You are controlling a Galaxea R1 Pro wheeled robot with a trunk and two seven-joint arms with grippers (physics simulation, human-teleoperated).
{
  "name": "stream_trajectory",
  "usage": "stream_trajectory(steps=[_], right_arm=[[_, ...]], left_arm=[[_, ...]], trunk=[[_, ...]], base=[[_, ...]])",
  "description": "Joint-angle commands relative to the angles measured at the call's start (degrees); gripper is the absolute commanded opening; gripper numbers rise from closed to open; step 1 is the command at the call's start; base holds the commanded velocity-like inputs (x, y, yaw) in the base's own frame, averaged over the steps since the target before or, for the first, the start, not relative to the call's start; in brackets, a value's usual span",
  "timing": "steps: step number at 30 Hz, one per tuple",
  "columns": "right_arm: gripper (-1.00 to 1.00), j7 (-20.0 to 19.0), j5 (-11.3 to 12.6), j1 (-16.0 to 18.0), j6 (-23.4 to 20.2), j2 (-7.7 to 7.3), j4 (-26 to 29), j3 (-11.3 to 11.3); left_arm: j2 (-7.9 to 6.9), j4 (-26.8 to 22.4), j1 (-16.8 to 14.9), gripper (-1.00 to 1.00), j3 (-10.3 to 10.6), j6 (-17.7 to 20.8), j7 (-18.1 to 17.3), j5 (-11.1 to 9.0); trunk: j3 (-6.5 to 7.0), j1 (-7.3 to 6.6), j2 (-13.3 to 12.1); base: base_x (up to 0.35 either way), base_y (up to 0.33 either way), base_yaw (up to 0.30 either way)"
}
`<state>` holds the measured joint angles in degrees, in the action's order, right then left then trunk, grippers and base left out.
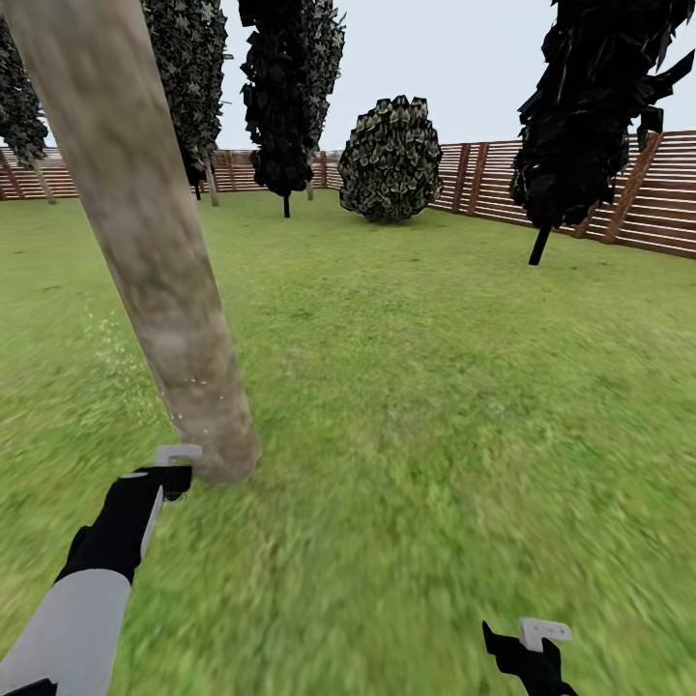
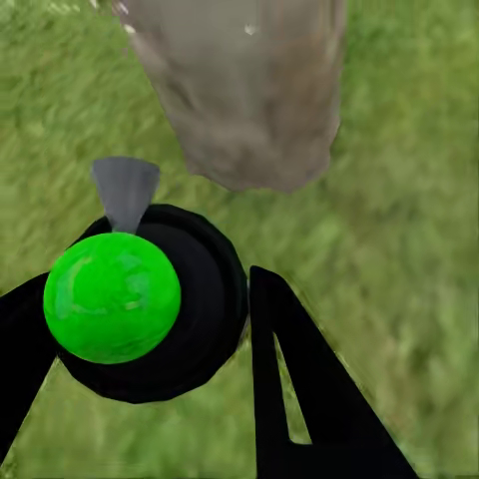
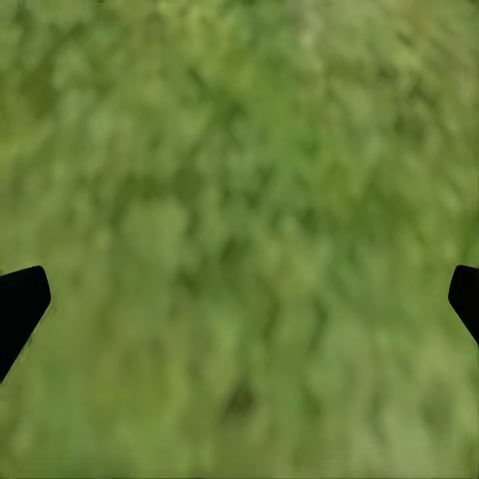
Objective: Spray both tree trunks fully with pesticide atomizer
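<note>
Up close, left pincer point(image 2: 150, 339) clamps the glossy green-capped pesticide atomizer point(image 2: 112, 296) beside the mottled tree trunk point(image 1: 145, 242); right pincer point(image 3: 239, 299) gapes wide.

Mottled, matt bark-like tree trunk point(image 1: 155, 280), glossy green plastic-looking atomizer point(image 2: 112, 297) cap, slatted wooden fence point(image 1: 667, 198), rough grassy lawn point(image 1: 435, 387)

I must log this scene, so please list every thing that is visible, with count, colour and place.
tree trunk: one, pale grey-brown, near left, leaning
sprayer: one, black with green ball, in the left end effector, nozzle toward the trunk base
bush: one, dark green, far centre
trees: several, dark, along the fence
fence: one, reddish-brown, around the lawn
lawn: one, green, everywhere below
left end effector: black, by the trunk base
right end effector: black, open over grass
</note>
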<state>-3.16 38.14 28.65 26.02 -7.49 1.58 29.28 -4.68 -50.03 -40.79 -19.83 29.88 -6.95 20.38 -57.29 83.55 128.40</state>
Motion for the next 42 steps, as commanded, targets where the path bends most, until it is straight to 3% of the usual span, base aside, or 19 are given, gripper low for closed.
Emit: stream_trajectory(steps=[1, 4, 9, 10, 13, 17, 19, 21, 23, 26, 29, 31, 34, 35, 38, 39, 40, 42], right_arm=[[1.0, 0.0, 0.0, 0.0, 0.0, 0.01, 0.0, -0.01], [1.0, 0.0, 0.0, 0.0, 0.0, 0.0, 0.0, -0.01], [1.0, 0.0, 0.0, 0.0, 0.0, -0.05, 0.02, -0.01], [1.0, 0.0, 0.0, 0.0, 0.0, -0.06, 0.02, -0.01], [1.0, 0.0, 0.0, 0.0, 0.0, -0.06, 0.01, -0.01], [1.0, 0.0, 0.0, 0.0, 0.0, -0.06, 0.01, -0.01], [1.0, 0.0, 0.0, 0.0, 0.0, -0.06, 0.03, -0.01], [1.0, 0.0, 0.0, 0.0, 0.0, -0.06, 0.02, -0.01], [1.0, 0.0, 0.0, 0.0, 0.0, -0.06, 0.07, -0.01], [1.0, 0.0, 0.0, 0.0, 0.0, -0.03, 0.03, -0.01], [1.0, 0.0, 0.0, 0.0, 0.0, -0.06, 0.06, -0.01], [1.0, -0.02, 0.04, 0.0, 0.0, -0.06, 0.06, -0.01], [1.0, -0.06, 0.01, 0.0, 0.0, -0.02, 0.08, -0.01], [1.0, -0.08, 0.01, 0.0, 0.0, 0.01, 0.08, -0.01], [1.0, -0.09, 0.0, 0.0, 0.0, 0.02, 0.07, -0.01], [1.0, -0.09, 0.0, 0.0, 0.0, 0.01, 0.08, -0.01], [1.0, -0.09, 0.0, 0.0, 0.0, 0.02, 0.08, -0.01], [1.0, -0.09, 0.0, 0.0, 0.0, -0.01, 0.09, -0.01]], left_arm=[[-1.13, 0.85, -0.01, -1.0, 0.0, 0.42, -2.76, -0.4], [-1.88, 1.65, 0.0, -1.0, 0.43, 1.11, -7.67, -0.16], [-0.41, 1.95, -0.64, -1.0, 0.75, 6.48, -8.54, 0.0], [0.37, 1.67, -0.68, -1.0, 2.02, 7.93, -8.57, 0.01], [0.79, 1.16, -0.77, -1.0, 6.34, 10.7, -8.6, 0.01], [0.14, 0.7, -1.79, -1.0, 8.33, 14.47, -9.05, -0.11], [-0.39, -1.08, -1.89, -1.0, 8.05, 14.84, -9.22, -0.15], [-2.69, -2.71, -1.81, -1.0, 7.25, 15.08, -9.37, -0.32], [-3.31, -2.68, -1.58, -1.0, 6.95, 15.06, -9.39, -0.24], [-3.72, -2.16, -1.22, -1.0, 6.92, 14.63, -9.3, -0.23], [-3.22, -1.13, -1.01, -1.0, 6.84, 14.09, -9.06, -0.35], [-2.9, 2.09, -0.97, -1.0, 6.63, 13.72, -8.98, -0.38], [-3.03, 7.55, -0.96, -1.0, 2.8, 9.36, -8.68, -0.17], [-2.88, 9.15, -0.96, -1.0, 1.36, 6.65, -8.37, -0.16], [-1.95, 9.8, -0.96, -1.0, 1.04, 5.5, -8.27, -0.3], [-0.73, 9.84, -0.96, -1.0, 1.03, 5.31, -8.23, -0.23], [1.41, 9.63, -0.96, -1.0, 1.03, 5.11, -8.18, -0.07], [2.44, 9.47, -0.96, -1.0, 1.03, 5.07, -8.17, -0.01]], trunk=[[0.0, 0.0, 0.0], [0.0, 0.0, 0.0], [0.0, 0.0, 0.0], [0.0, 0.0, 0.0], [0.0, 0.0, 0.0], [0.0, 0.0, 0.0], [0.0, 0.0, 0.0], [0.0, 0.0, 0.0], [0.0, 0.0, 0.0], [0.0, 0.0, 0.0], [0.0, 0.0, 0.0], [0.0, 0.0, 0.0], [0.0, 0.0, 0.0], [0.0, 0.0, 0.0], [0.0, 0.0, 0.0], [0.0, 0.0, 0.0], [0.0, 0.0, 0.0], [0.0, 0.0, 0.0]], base=[[0.166, 0.077, 0.0], [0.056, 0.026, 0.0], [0.004, 0.002, 0.0], [0.0, 0.0, 0.0], [0.0, 0.0, 0.0], [0.0, 0.0, 0.0], [0.0, 0.0, 0.0], [0.187, 0.054, 0.0], [0.264, 0.17, 0.0], [0.152, 0.11, 0.0], [0.019, 0.013, 0.0], [0.002, 0.001, 0.0], [0.0, 0.0, 0.0], [0.0, 0.0, 0.0], [0.0, 0.0, 0.0], [0.0, 0.0, 0.0], [0.0, 0.0, 0.0], [0.0, 0.0, 0.0]])
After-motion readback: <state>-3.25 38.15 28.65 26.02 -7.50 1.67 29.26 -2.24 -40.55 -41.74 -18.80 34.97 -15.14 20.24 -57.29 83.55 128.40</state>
